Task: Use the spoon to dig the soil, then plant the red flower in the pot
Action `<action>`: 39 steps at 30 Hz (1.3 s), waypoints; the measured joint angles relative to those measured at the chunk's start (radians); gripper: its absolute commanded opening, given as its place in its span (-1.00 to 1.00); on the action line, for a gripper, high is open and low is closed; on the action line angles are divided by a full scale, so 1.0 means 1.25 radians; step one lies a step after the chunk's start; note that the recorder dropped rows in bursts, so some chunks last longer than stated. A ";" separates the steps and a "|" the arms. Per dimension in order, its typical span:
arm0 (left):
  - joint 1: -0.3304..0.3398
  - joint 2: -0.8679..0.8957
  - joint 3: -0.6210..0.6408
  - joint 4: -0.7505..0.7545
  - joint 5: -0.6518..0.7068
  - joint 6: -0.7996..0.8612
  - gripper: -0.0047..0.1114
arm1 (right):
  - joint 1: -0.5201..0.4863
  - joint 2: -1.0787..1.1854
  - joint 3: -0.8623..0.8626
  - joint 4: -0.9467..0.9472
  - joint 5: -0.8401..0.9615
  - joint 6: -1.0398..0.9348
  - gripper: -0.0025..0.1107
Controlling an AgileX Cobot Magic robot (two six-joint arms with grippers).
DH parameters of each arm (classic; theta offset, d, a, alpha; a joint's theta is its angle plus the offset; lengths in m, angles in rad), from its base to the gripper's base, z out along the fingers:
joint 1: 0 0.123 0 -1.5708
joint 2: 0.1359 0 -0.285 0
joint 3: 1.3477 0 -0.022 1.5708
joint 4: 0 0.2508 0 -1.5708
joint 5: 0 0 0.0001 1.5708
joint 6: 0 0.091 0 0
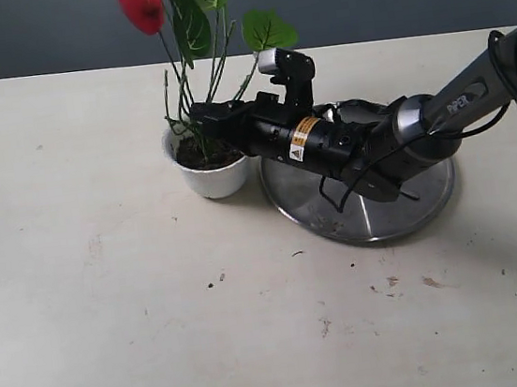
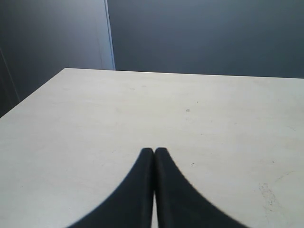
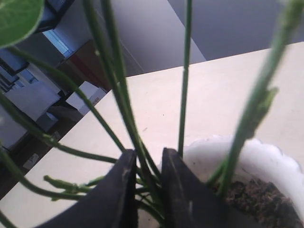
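My right gripper (image 1: 201,123) is reaching level toward the red flower (image 1: 191,41), which is standing upright in the pot (image 1: 211,178). My left gripper (image 2: 154,152) is hanging closed over the table (image 2: 190,109), away from it. My right fingers (image 3: 118,190) are straddling the upright stems (image 3: 184,85) above the soil (image 3: 259,199), narrowly parted; pinching or not, I cannot tell.

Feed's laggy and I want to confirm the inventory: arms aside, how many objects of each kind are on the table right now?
Pot: 1
Flower: 1
Plate: 1
Spoon: 1
Total: 4
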 measured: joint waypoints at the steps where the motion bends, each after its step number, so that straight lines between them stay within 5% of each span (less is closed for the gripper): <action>1: 0.000 0.000 0.000 0.000 0.000 0.000 -0.91 | 0.000 0.000 0.000 0.000 0.000 0.002 -0.53; 39: 0.000 0.000 0.000 0.000 0.000 0.000 -0.91 | 0.000 -0.032 0.005 -0.065 0.037 0.036 -0.52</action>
